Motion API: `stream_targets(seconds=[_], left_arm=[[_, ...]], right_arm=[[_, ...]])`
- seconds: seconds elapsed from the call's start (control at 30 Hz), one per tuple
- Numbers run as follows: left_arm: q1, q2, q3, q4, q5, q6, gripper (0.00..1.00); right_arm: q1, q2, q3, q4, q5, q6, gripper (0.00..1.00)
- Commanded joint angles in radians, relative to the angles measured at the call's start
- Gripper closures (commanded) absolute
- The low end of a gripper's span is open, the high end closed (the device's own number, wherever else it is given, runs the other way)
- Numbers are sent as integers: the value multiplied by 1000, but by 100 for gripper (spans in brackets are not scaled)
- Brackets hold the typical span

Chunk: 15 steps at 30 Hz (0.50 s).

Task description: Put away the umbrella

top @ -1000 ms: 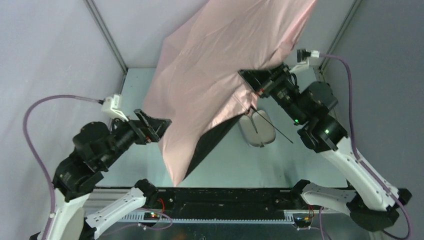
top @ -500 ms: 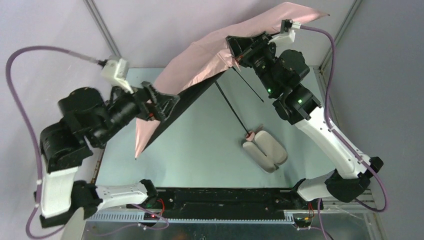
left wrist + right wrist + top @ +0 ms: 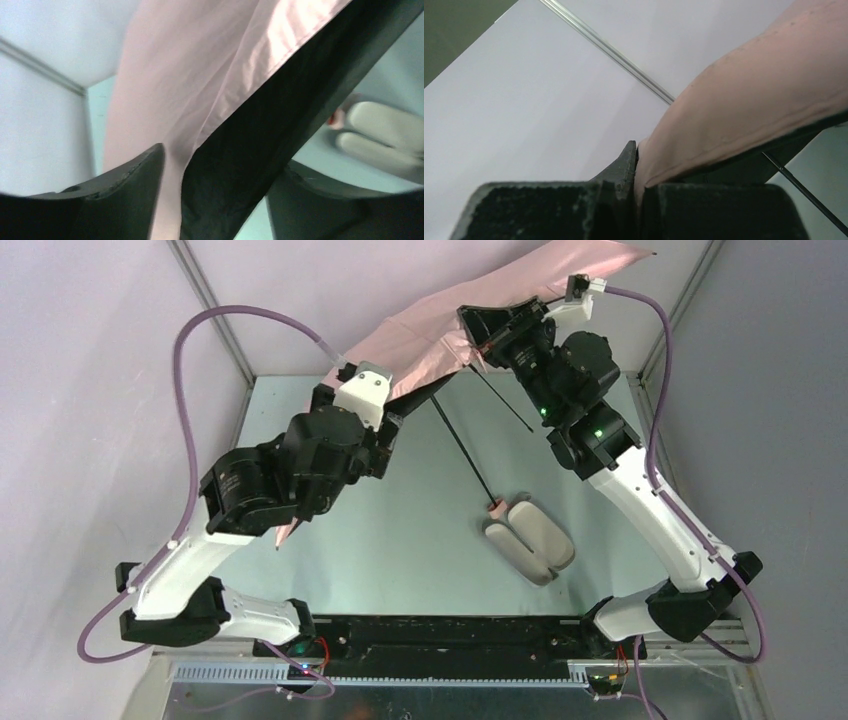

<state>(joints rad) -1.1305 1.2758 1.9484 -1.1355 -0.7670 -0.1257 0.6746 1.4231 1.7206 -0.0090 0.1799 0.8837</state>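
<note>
Near edge: both arm bases sit at the black rail [image 3: 430, 635].

On the pale green worktop [image 3: 400, 550], right of centre, the pale lilac oblong hard case [image 3: 535, 545] lies flat, showing two rounded lobes side by side. A dark slim rib [image 3: 462, 452] of the pale pink thin-fabric umbrella with black underside [image 3: 430, 335] slants down toward the case. Its pink tip [image 3: 494, 506] is just beside the case's far-left end; can't tell if they touch.

Mid: the left arm is folded over left-centre of the worktop, wrist up against the canopy's lower edge. The left end effector [image 3: 220, 165] is released: fingers [image 3: 135, 185] are wide apart and the fabric edge runs through the gap, not clamped. The pink face is toward the left finger and the black underside fills the middle. A pink canopy corner [image 3: 284, 536] pokes out below the left arm, low over the worktop.

Far: the umbrella is up in the air over the back of the worktop. Its canopy is slack and creased, sloping from high at far right down to the left arm. A second rib [image 3: 500, 400] hangs under it.

The right end effector [image 3: 638, 165] is clenched on the canopy hem, with pink fabric pinched between the closed fingers in the right wrist view.

Grey enclosure walls [image 3: 100, 390] stand behind.
</note>
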Motion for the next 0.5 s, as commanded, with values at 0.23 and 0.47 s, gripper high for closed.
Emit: stream_targets(seconds=[0.23,0.47], left_arm=[[27,5,11,95,-326,-18,100],[69,16,31,55,-318,-103,100]], right_arm=[[-222,-230,-332,131,-284,-31,19],[-460,-358,-565,115,-488,-80,9]])
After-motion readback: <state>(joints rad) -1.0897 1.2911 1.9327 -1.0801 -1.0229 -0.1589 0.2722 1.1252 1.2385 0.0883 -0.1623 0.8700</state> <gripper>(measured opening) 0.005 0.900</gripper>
